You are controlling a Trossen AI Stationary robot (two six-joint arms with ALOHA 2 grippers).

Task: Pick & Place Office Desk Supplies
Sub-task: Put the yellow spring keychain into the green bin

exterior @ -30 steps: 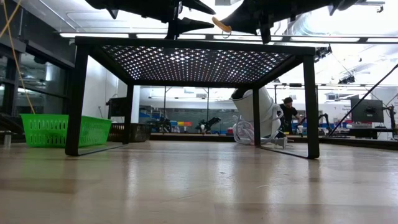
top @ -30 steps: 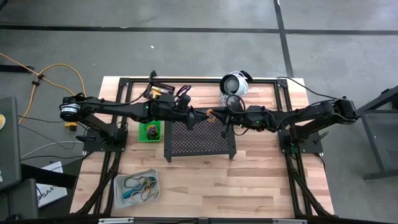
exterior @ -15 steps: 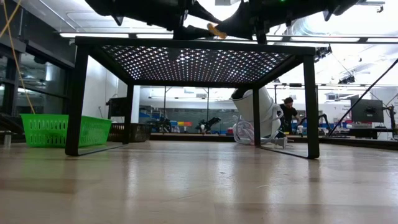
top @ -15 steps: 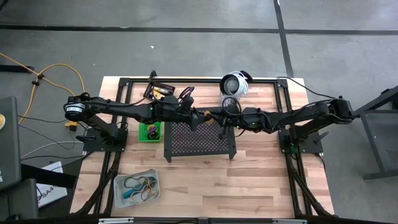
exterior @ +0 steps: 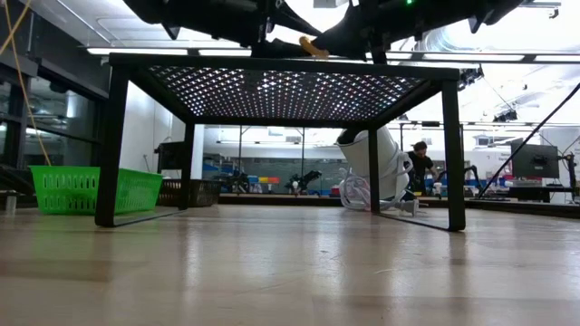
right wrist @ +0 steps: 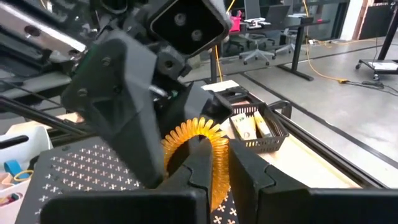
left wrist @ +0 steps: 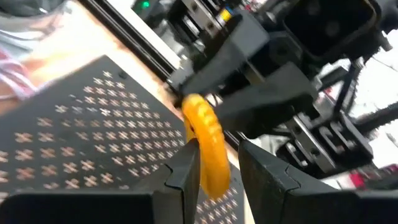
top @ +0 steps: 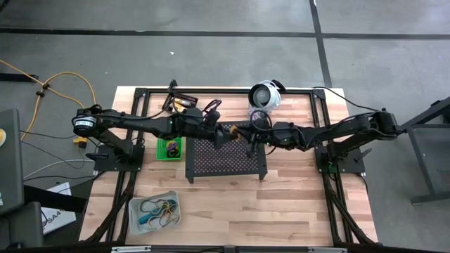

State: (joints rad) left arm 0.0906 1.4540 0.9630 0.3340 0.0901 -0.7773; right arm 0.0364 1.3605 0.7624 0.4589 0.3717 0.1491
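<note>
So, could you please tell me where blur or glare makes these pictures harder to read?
Left wrist view: smeared with motion blur, though the orange coil between the fingers stays readable. Low view: bright ceiling lights leave both arms and the black stand as silhouettes. Right wrist view: the close fingers look soft. High view: evenly lit.

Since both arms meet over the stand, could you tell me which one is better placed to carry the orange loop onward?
Probably the left: its pincer straddles the orange loop with jaws apart, ready to close. The right pincer is shut on it, above the black stand.
</note>
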